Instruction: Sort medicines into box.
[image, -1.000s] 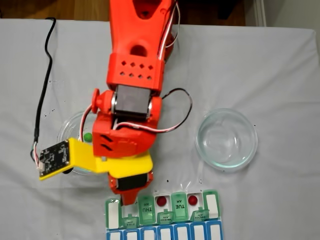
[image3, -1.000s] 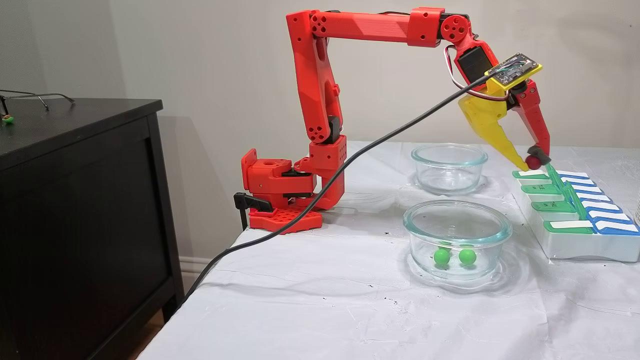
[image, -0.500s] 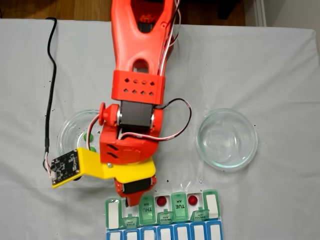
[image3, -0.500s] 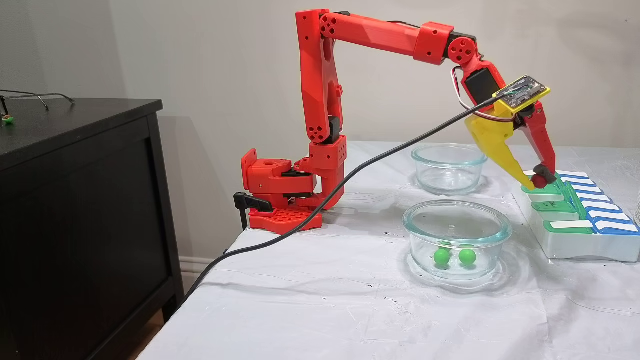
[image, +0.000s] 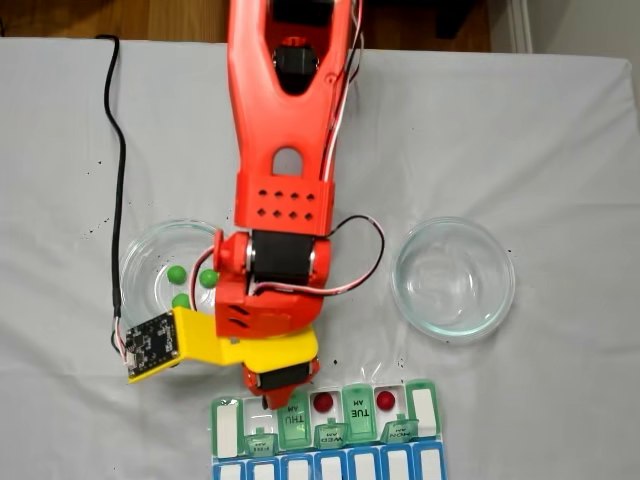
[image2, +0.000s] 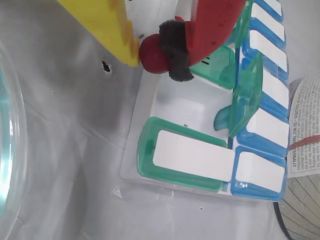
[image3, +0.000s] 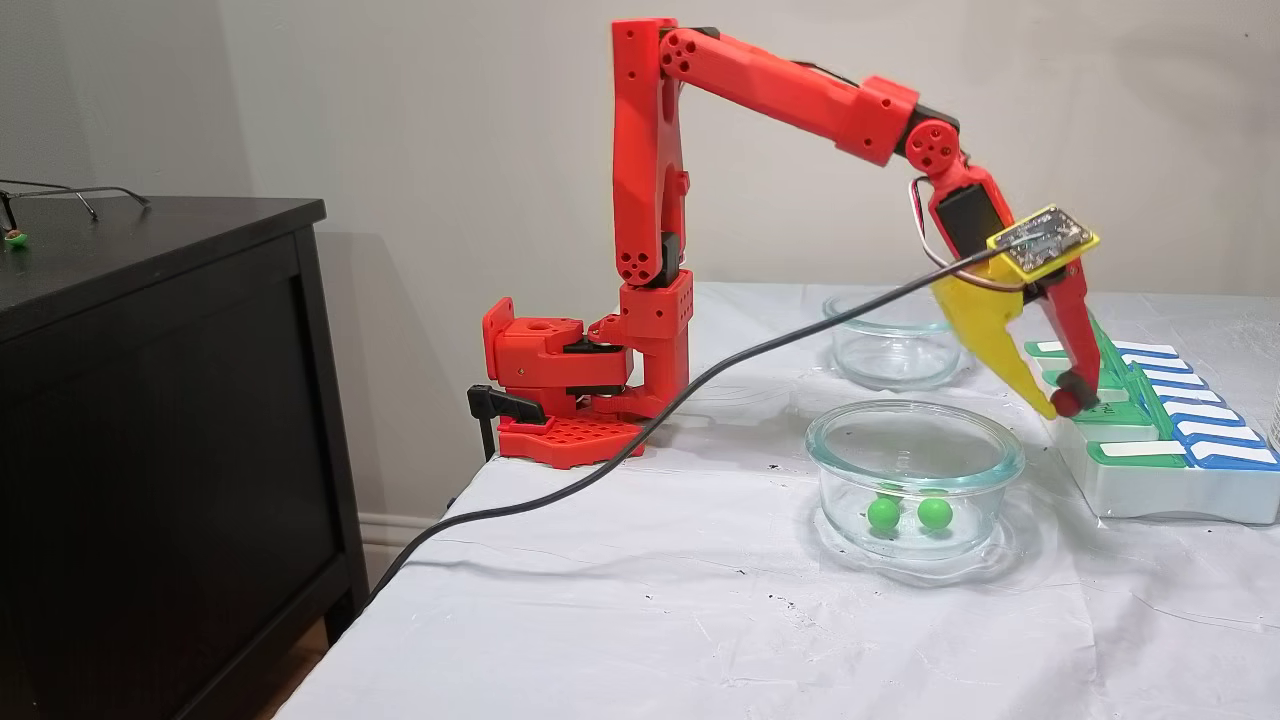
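My gripper (image3: 1063, 404) is shut on a dark red pill (image2: 151, 54), pinched between the yellow finger and the red finger's black pad. It hangs just above the back edge of the box (image2: 150, 172), by an open white compartment (image2: 192, 102). In the top-down fixed view the gripper (image: 267, 400) is over the slot left of the THU lid (image: 293, 421). Two more red pills (image: 323, 402) (image: 386, 401) lie in open slots of the box (image: 425, 412). Three green pills (image: 176, 273) lie in the left glass dish (image: 140, 262); the side view shows two of them (image3: 884, 513).
An empty glass dish (image: 453, 278) stands right of the arm, the far dish (image3: 895, 345) in the side view. A black cable (image3: 600, 450) trails from the wrist camera across the cloth. A black cabinet (image3: 150, 430) stands off the table's left.
The arm has lowered, bringing the red pill down to just above the box's edge.
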